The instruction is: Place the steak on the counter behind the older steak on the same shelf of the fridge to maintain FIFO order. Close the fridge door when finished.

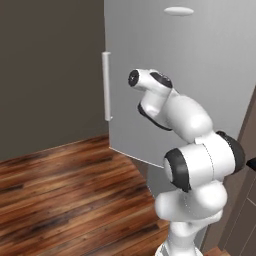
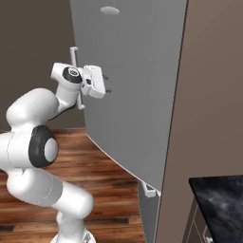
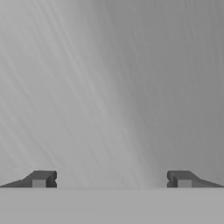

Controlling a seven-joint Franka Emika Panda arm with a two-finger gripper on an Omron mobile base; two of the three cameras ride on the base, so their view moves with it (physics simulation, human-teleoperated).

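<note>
Jaws spread wide, empty, pointed at the outer face of the fridge door, close to it. Hand level, beside the bar handle. Arm raised, elbow bent back over the wood floor. Bench corner lower right; steak location cannot be determined.

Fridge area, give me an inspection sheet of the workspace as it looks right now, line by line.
Surface: corner of black marbled stone counter at lower right; nothing seen on the visible part.
Job's things: tall grey-silver fridge door stands ajar, outer face towards the arm; long vertical bar handle at its edge. Steak and shelf: nothing seen.
Clutter: nothing seen.
Hand: white two-finger hand open, empty, fingertips pointed at the door's flat face, close to it; contact cannot be told.
Cables: nothing seen.
Surroundings: dark wood plank floor, plain brown wall, brown panelled cabinet.
</note>
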